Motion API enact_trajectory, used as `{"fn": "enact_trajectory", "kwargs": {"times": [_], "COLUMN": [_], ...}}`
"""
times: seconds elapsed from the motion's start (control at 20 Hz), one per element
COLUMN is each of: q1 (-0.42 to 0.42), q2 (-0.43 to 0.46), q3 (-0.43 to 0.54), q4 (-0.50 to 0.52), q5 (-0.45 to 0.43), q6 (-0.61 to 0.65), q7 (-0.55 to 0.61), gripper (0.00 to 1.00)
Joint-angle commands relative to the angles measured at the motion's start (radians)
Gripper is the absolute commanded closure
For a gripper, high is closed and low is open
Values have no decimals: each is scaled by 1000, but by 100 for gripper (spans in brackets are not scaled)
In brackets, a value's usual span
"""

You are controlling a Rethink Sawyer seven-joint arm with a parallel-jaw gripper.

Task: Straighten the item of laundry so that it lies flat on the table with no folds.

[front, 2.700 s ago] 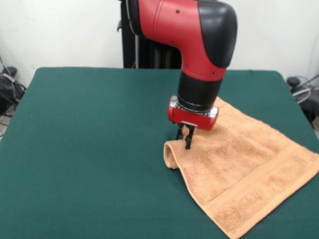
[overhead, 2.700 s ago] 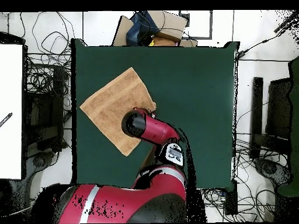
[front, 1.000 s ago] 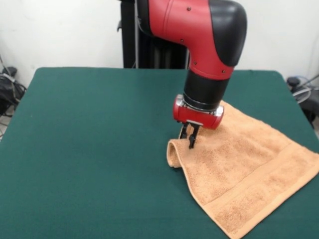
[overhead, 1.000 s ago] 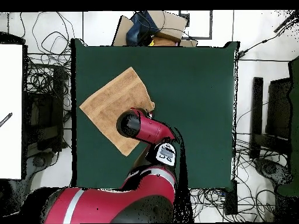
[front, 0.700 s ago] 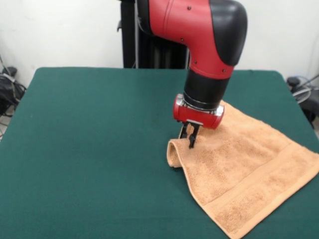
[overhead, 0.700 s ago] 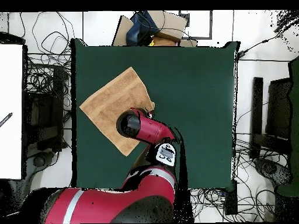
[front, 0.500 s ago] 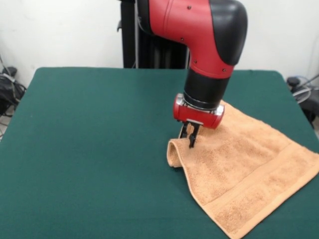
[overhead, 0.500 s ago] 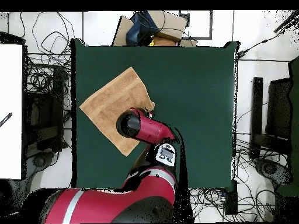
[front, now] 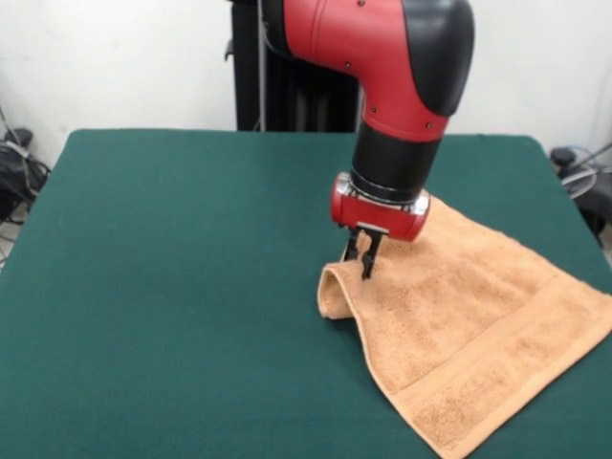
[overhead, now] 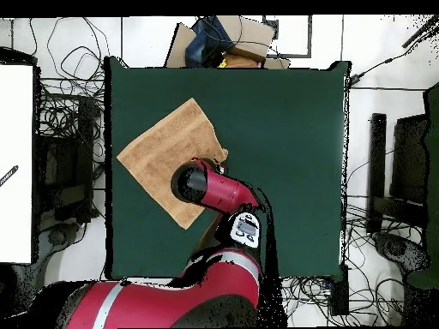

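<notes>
The item of laundry, a light orange-tan towel with a woven band, lies spread on the right part of the green table. Its left corner is curled up in a raised fold. My gripper points straight down at the top of that fold, with its two black fingers close together and pinching the cloth. In the overhead view the towel lies as a diamond near the table's left edge. There the arm's wrist covers the gripper and part of the towel.
A cardboard box with dark items sits beyond the table's top edge in the overhead view. Cables lie on the floor around the table, and a white panel stands at the left. The towel's outer corner reaches close to the table's edge.
Since 2.7 s ago the gripper has shifted slightly right and risen a little, and the curled towel corner stands higher. Over the last half second it barely moved.
</notes>
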Motion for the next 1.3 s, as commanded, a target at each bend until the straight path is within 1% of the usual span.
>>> {"fn": "enact_trajectory", "kwargs": {"times": [0.05, 0.6, 1.05, 1.3], "q1": [-13, 50, 75, 63], "q2": [-37, -38, -33, -37], "q3": [84, 34, 22, 36], "q4": [31, 37, 39, 49], "q5": [57, 69, 87, 80], "q6": [65, 80, 64, 37], "q7": [242, 262, 263, 251], "gripper": [100, 100, 100, 100]}}
